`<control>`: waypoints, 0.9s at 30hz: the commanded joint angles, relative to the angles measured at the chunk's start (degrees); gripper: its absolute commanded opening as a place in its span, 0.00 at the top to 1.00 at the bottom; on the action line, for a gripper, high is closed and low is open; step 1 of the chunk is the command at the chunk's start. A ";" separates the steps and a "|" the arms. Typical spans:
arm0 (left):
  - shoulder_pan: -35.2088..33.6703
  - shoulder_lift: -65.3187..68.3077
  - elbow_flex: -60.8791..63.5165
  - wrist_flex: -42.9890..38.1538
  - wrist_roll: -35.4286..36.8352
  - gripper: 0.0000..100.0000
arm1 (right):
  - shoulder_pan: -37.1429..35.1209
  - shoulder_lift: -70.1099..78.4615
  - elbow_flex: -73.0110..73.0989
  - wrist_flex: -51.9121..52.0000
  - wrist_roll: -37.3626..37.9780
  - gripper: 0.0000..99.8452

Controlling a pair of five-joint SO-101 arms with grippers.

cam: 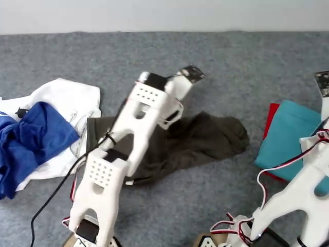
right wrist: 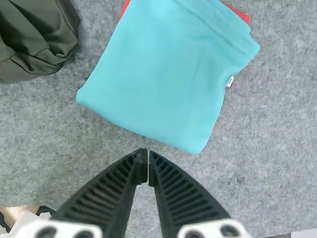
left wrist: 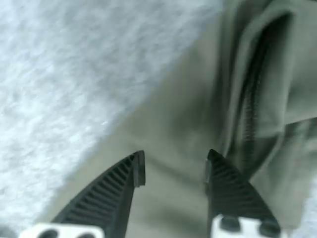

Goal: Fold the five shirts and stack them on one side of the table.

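Observation:
An olive-green shirt (cam: 205, 139) lies crumpled across the middle of the grey table. My left arm stretches over it, and its gripper (left wrist: 173, 166) hangs open just above the olive cloth (left wrist: 178, 124), near the shirt's far edge. A folded teal shirt (cam: 290, 136) rests on a folded red shirt (cam: 272, 114) at the right side. My right gripper (right wrist: 147, 163) is shut with nothing in it, just off the near edge of the teal shirt (right wrist: 168, 79). A white shirt (cam: 67, 103) and a blue shirt (cam: 36, 139) lie bunched at the left.
Grey carpet-like table surface (cam: 247, 67) is bare along the back and between the olive shirt and the teal stack. Red and white cables (cam: 262, 180) run along the right arm near the front edge.

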 commanded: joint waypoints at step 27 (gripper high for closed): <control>14.77 -5.63 8.57 4.40 0.53 0.91 | -10.51 -1.54 5.98 0.04 -1.49 0.99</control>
